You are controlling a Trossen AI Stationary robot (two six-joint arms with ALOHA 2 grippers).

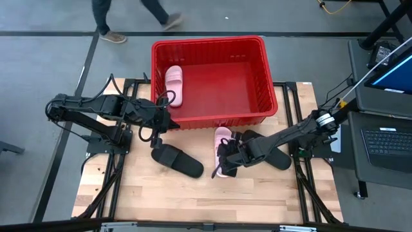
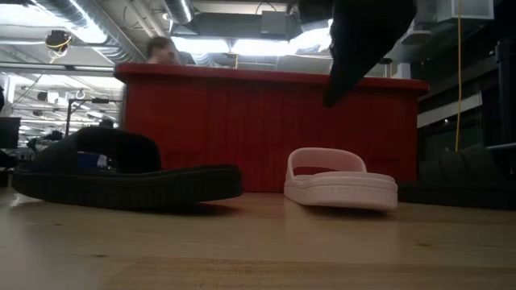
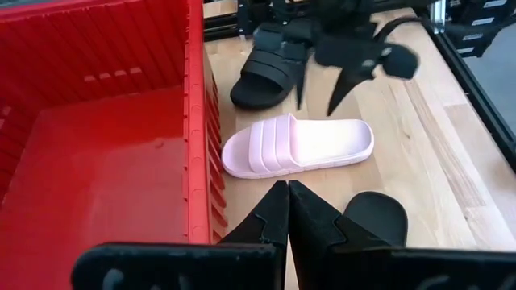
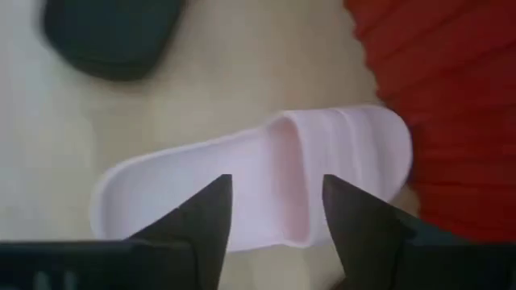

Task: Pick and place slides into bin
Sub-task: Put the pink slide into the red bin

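Lying on the wooden table point(image 1: 193, 200) just beside the near wall of the red bin point(image 1: 267, 77), a pink slide point(image 3: 298, 145) rests flat on its sole. Its toe end points at the bin and almost touches the wall. The right gripper point(image 4: 274, 213) hangs right over this slide, with its two dark fingers spread wide apart, one over the footbed and the other over the strap. It holds nothing. In the low view the gripper is up in the air and the pink slide sits on the table under it.

Another pink slide point(image 1: 174, 84) lies inside the bin, close to the bin's left wall.

One black slide point(image 1: 177, 161) lies on the table to the left of the pink one on the table, well apart from it. A second black slide point(image 1: 273, 154) lies on the right, partly under the right arm.

The left gripper point(image 3: 288, 213) waits by the near left corner of the bin, above the table. Its fingers are pressed together and it holds nothing.

Behind the table, a person's legs point(image 1: 129, 16) and shoes show on the floor in the high view. In the low view a person's head point(image 2: 164, 50) shows behind the bin. A laptop point(image 1: 386, 138) sits on a stand at the right side.
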